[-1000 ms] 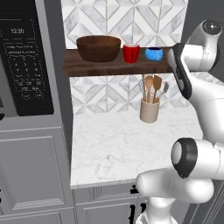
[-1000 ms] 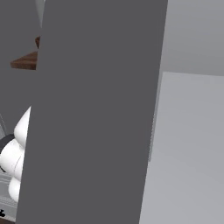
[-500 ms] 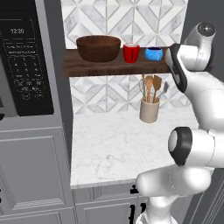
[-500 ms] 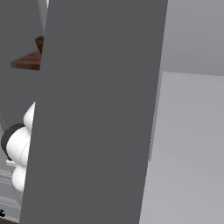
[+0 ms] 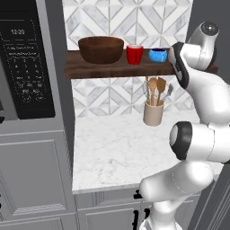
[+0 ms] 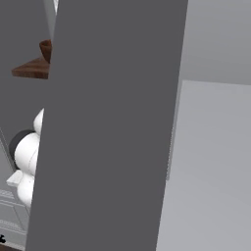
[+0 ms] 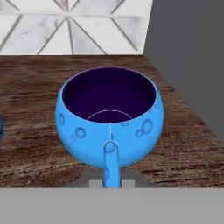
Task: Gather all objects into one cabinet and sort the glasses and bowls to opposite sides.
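Note:
On the dark wooden shelf board (image 5: 112, 68) stand, from left to right, the big brown bowl (image 5: 101, 48), the red cup (image 5: 134, 54) and a blue bowl (image 5: 158, 55). My arm reaches the shelf's right end and covers what lies past that bowl. In the hand view a second blue bowl (image 7: 109, 124) rests on the shelf board (image 7: 35, 144), close in front of my gripper (image 7: 111, 183). Its handle sits between the two fingertips, which stand open. A sliver of the other blue bowl (image 7: 1, 127) shows at the left edge.
A beige utensil holder (image 5: 152, 112) stands on the marble counter (image 5: 112, 157) under the shelf. A microwave (image 5: 27, 63) is built in at the left. A grey side wall (image 7: 188, 57) closes the shelf's right end. A tall grey panel (image 6: 117, 122) blocks the right base view.
My arm has swung a little to the left, toward the right end of the shelf. The bowl, cup and blue bowl on the shelf have stayed put.

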Motion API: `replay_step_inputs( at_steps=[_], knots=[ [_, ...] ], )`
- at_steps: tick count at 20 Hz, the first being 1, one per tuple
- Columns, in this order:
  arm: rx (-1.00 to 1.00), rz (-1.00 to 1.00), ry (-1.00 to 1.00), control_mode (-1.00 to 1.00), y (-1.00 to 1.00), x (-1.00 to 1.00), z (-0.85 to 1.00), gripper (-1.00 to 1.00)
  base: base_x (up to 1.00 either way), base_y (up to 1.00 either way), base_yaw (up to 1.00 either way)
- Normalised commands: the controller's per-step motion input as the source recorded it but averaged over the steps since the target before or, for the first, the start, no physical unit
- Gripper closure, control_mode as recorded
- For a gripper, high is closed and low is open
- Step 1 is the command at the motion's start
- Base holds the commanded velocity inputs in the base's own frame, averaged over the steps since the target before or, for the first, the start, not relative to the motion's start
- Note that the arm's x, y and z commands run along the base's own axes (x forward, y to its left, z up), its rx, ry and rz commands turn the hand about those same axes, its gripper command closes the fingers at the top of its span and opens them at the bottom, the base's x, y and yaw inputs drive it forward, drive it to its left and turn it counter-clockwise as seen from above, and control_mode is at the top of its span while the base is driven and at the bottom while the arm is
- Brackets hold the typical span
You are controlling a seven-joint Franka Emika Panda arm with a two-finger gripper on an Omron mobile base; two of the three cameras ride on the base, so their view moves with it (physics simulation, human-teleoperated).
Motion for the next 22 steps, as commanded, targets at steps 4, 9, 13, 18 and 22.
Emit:
replay_step_inputs(
  at_steps=[4,9,13,18,22],
  knots=[
    [0.0,0.0,0.1,-1.0,0.0,0.0,0.0,-1.0,0.0,0.0,0.0],
    [0.0,0.0,0.09,-1.0,0.0,0.0,0.0,-1.0,0.0,0.0,0.0],
    [0.0,0.0,0.05,-1.0,0.0,0.0,0.0,-1.0,0.0,0.0,0.0],
    [0.0,0.0,0.0,-1.0,-0.01,-0.49,0.32,-1.0,0.0,0.0,0.0],
    [0.01,0.0,0.0,-1.0,0.18,-0.96,0.0,-1.0,0.0,0.0,0.0]
  ],
)
